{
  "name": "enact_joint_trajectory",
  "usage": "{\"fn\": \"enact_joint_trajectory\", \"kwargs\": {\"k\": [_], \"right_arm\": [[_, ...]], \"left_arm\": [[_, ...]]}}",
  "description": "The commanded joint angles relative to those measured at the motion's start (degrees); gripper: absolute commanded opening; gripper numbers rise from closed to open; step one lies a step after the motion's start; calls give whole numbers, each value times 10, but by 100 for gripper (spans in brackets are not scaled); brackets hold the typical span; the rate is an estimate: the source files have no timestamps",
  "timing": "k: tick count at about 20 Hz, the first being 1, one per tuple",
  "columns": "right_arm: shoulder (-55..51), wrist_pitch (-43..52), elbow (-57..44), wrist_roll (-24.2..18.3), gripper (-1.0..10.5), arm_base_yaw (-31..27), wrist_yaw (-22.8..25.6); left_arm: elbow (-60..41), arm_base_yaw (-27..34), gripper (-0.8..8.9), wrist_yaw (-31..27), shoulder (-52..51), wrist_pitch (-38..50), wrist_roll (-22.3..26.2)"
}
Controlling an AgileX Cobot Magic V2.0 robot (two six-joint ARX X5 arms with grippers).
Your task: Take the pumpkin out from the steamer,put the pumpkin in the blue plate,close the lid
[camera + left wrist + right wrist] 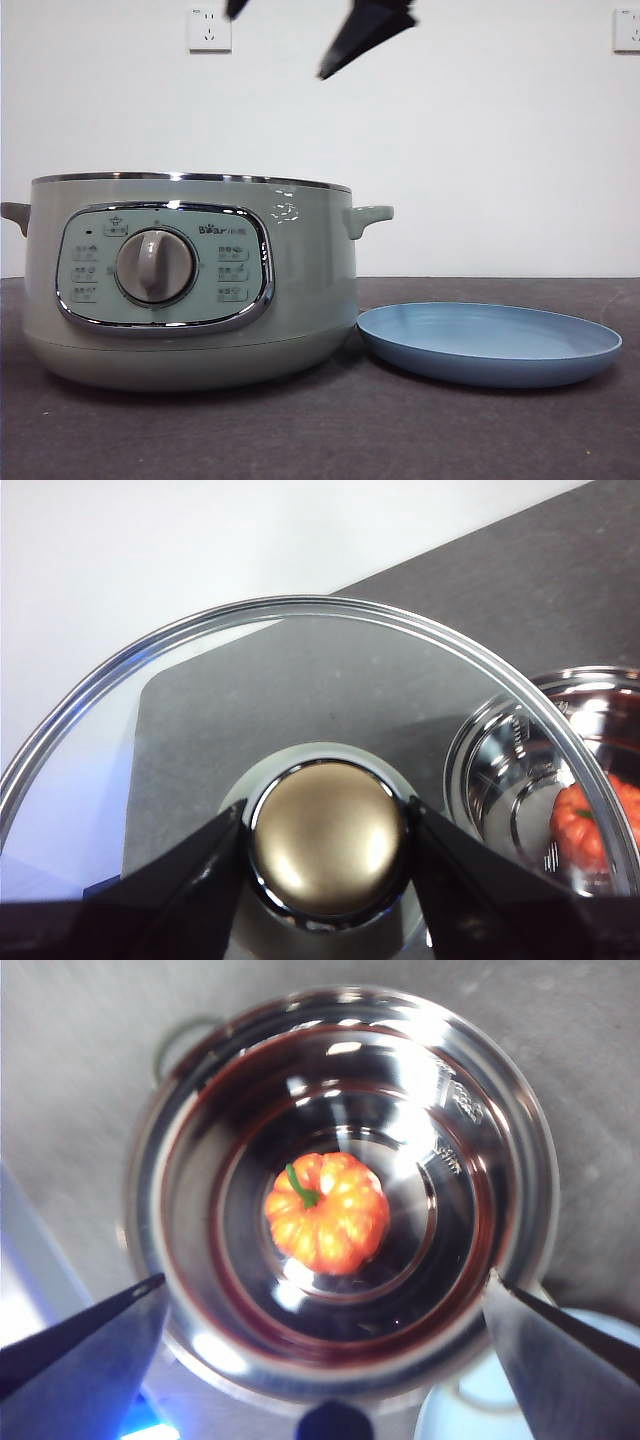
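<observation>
Down inside the steamer (340,1195), on the middle of its shiny metal floor, sits the pumpkin (327,1212), stem up and tilted to one side. The right gripper (330,1305) hangs above the open pot, looking straight down into it; its two jaws are spread wide, one toward each side of the rim, and the pumpkin lies between them but well below, untouched.

The left gripper (328,832) holds the lid (300,680) by its round knob (328,842), one jaw pressed against each side of the knob. The lid is off the pot and held beside it over the dark table (560,570); through and past the glass edge, the wrist view shows part of the steamer's metal bowl (520,770) and a bit of the orange pumpkin (585,825).

From the front, the steamer (190,280) stands uncovered on the table (320,430), with the blue plate (490,343) just beside it, bare. A dark gripper tip (365,35) shows above the pot.
</observation>
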Motion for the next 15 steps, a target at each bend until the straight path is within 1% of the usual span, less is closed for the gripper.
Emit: {"fn": "enact_joint_trajectory", "kwargs": {"k": [1,3,5,8,15], "right_arm": [[68,-31,79,-27,546,27,31],[108,-36,110,-37,546,43,47],[137,-30,111,-43,546,52,56],[179,-30,111,-52,546,52,55],[262,-19,111,-54,545,52,52]], "left_arm": [[11,-1,-9,-6,-5,12,7],[11,-1,-9,-6,-5,2,7],[11,-1,-9,-5,-4,-1,7],[11,-1,-9,-5,-4,0,7],[11,-1,-9,-5,-3,-2,7]]}}
